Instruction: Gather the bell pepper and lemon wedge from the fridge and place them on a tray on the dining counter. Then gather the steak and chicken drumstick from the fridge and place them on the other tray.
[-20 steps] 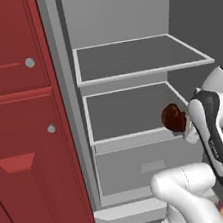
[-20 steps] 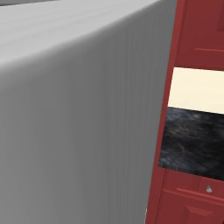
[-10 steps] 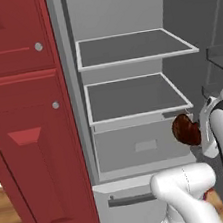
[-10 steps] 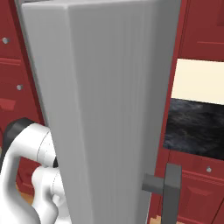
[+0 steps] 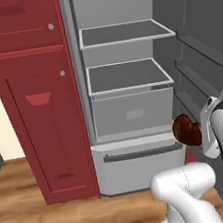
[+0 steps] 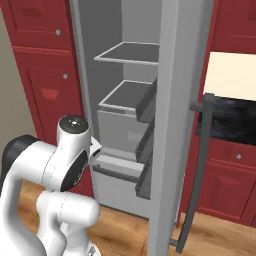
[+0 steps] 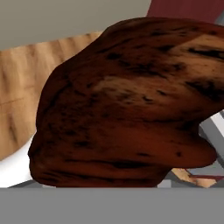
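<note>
Hand view: steak (image 7: 127, 105) pinched between my fingers, carried below fridge (image 5: 125, 56) shelves. Shelves look bare; tray drop left, drumstick status unclear.

The base has backed away from the fridge (image 5: 131, 95), so both base views now take in more of it, including the wood floor (image 5: 44, 219) and the open door (image 6: 175, 125). The steak (image 5: 187, 130), held at the gripper (image 5: 200, 133), has come out of the fridge and sits lower, in front of the drawer.
</note>
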